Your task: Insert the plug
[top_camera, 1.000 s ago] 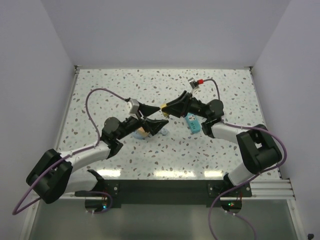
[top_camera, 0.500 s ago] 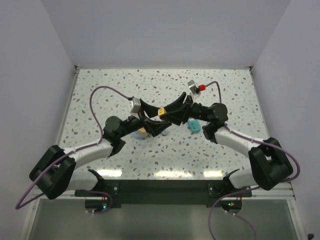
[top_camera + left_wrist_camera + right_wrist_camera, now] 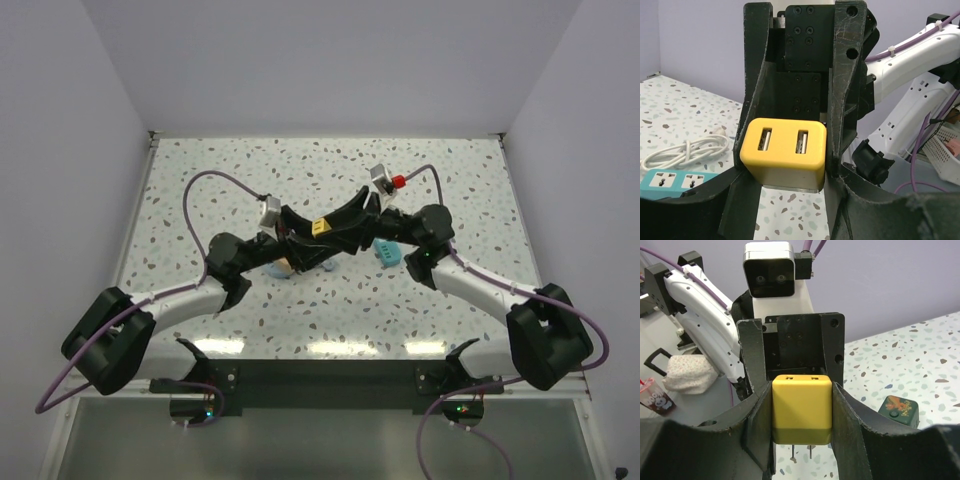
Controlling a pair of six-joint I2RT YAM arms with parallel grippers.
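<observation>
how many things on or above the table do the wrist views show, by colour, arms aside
yellow block: 1
teal power strip: 1
white cable: 1
dark green cube: 1
total: 4

This looks like a robotics lab test cell. A speckled terrazzo bench point(image 3: 450, 300) is boxed in on three sides by plain pale walls point(image 3: 320, 70). The left arm point(image 3: 185, 300) and right arm point(image 3: 476, 288) are bolted to a dark mounting plate point(image 3: 330, 375) at the near edge, with purple cables point(image 3: 200, 180) looping to them. A camera box point(image 3: 769, 270) sits above the left hand point(image 3: 800, 390). Beyond the bench are a white plastic basket point(image 3: 946, 155) and a cloth bundle point(image 3: 687, 374).
</observation>
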